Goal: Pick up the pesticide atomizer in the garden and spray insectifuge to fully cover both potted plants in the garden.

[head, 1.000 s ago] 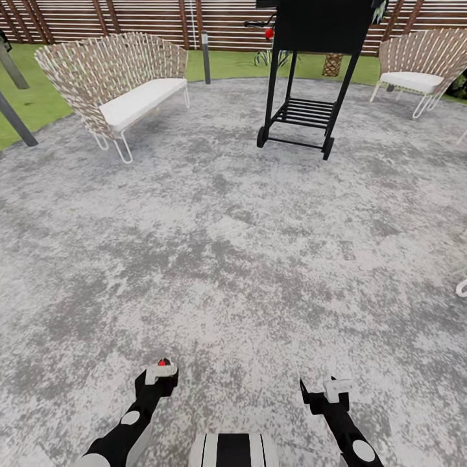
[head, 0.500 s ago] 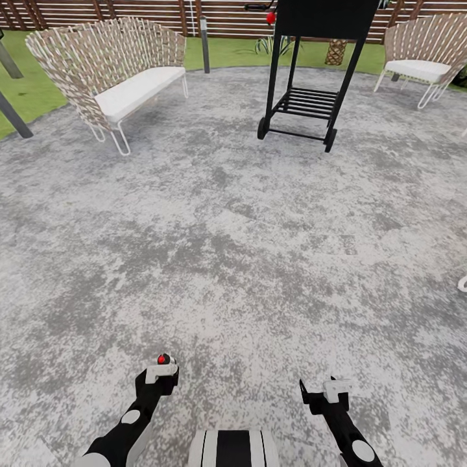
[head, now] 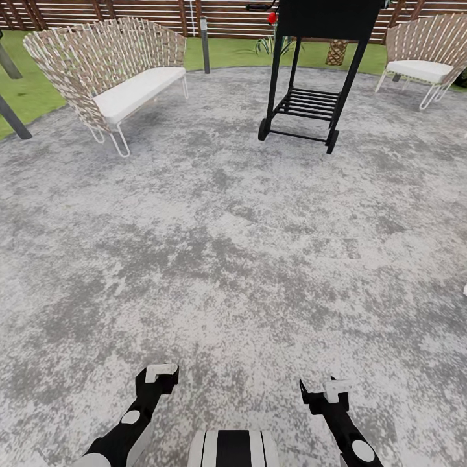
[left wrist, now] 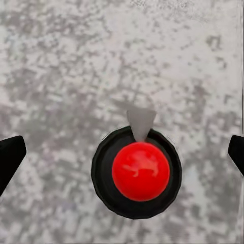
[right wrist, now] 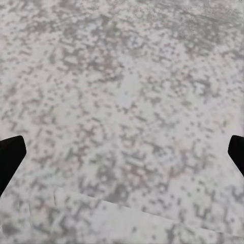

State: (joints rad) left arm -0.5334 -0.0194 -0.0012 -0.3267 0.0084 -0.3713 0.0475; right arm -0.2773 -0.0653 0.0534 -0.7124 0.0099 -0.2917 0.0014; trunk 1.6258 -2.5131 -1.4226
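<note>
From the head camera, both arms hang low over a mottled grey patio [head: 233,246], with a woven bench [head: 110,71] far left, a black grill cart [head: 311,65] far ahead and lawn [head: 32,97] by the slat fence [head: 130,13]; no atomizer or potted plants appear, so the task looks unstarted. The left wrist camera shows the left gripper [left wrist: 122,152] with fingers spread wide, empty, above a red ball on a black disc [left wrist: 137,172]. The right wrist camera shows the right gripper [right wrist: 122,152] likewise spread over bare paving, and no writing is legible anywhere.

**Cut off and unclear**

The grill [head: 318,71] loses its top at the picture's upper edge; a red knob [head: 272,17] beside it is too small to identify. The right chair [head: 421,55] is clipped at the side. Behind the grill, a leafy plant [head: 267,45] is partly hidden.
</note>
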